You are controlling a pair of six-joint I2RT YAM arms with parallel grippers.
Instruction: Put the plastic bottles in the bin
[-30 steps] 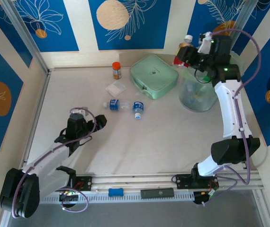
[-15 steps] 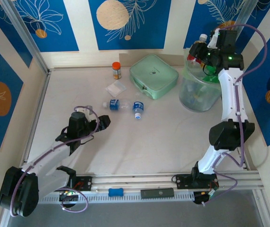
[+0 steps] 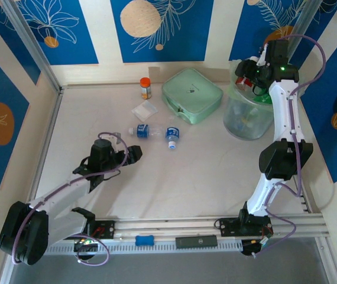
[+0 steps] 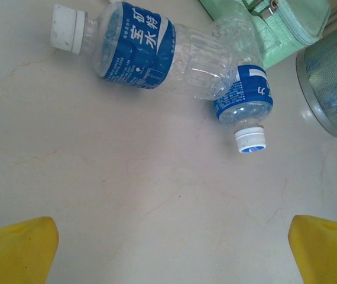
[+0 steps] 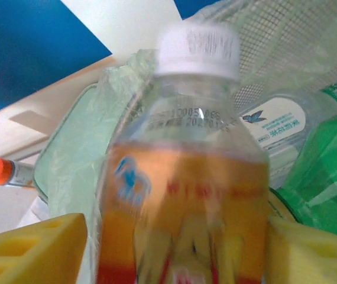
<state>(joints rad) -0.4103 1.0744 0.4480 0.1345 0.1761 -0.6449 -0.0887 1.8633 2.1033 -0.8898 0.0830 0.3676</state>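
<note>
A red-and-orange-labelled bottle (image 5: 186,195) with a white cap stands between my right gripper's (image 5: 177,248) yellow pads (image 5: 35,248). It is blurred, with a gap at the left pad, so the jaws are open. That gripper (image 3: 246,70) hangs over the rim of the bin (image 3: 248,115), whose pale green bag (image 5: 106,136) holds a green bottle (image 5: 322,177) and a clear one (image 5: 275,124). Two blue-labelled bottles (image 3: 145,131) (image 3: 172,136) lie on the table. The larger (image 4: 151,53) and the smaller (image 4: 245,100) lie just ahead of my open, empty left gripper (image 4: 171,248) (image 3: 132,154).
A mint-green square case (image 3: 192,94) lies left of the bin, its corner close to the smaller bottle (image 4: 287,23). An orange-capped jar (image 3: 146,87) stands at the back wall, with a small white packet (image 3: 144,110) in front of it. The bin's wall (image 4: 331,89) shows at the right.
The right gripper carried the red-labelled bottle rightward over the bin and its jaws have parted. The left gripper slid forward and right toward the two lying bottles.
</note>
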